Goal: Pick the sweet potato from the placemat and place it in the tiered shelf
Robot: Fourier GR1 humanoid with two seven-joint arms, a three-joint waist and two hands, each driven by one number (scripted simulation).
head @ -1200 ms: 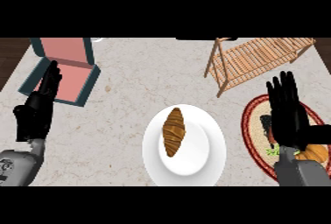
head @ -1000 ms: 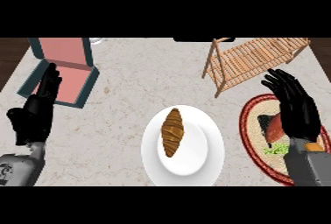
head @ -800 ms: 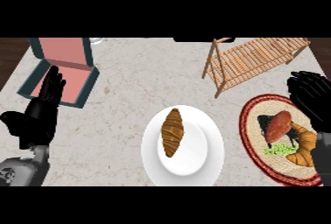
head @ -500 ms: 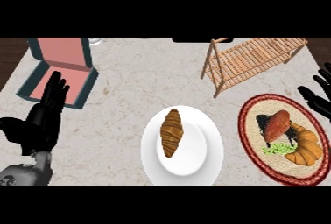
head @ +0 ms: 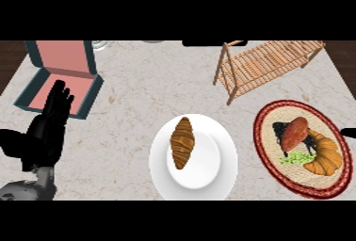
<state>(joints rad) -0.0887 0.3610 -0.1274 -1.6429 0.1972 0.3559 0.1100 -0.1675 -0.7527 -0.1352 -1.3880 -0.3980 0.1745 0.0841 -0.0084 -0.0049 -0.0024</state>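
The sweet potato [head: 295,133] is lying ungrasped on the placemat [head: 268,162] at the counter's right edge while the left hand [head: 47,129] is resting open.

The table [head: 153,89] has a pale beige top veined faintly in brown like marble, and dark brown shows past its far corners. Near the right edge lies the placemat [head: 268,123], a woven straw-coloured oval ringed by a dark red border with a lighter patterned line in it. On it the sweet potato [head: 295,132] is reddish-orange, beside an orange-brown croissant [head: 325,157], a black item [head: 280,129] and a patch of bright green [head: 297,159]. The tiered shelf [head: 268,63] is light tan wood. A white plate [head: 212,164] carries a golden-brown croissant [head: 183,147]. The open box [head: 64,75] is teal outside, salmon pink inside. The left hand [head: 47,129] is black above a grey forearm.
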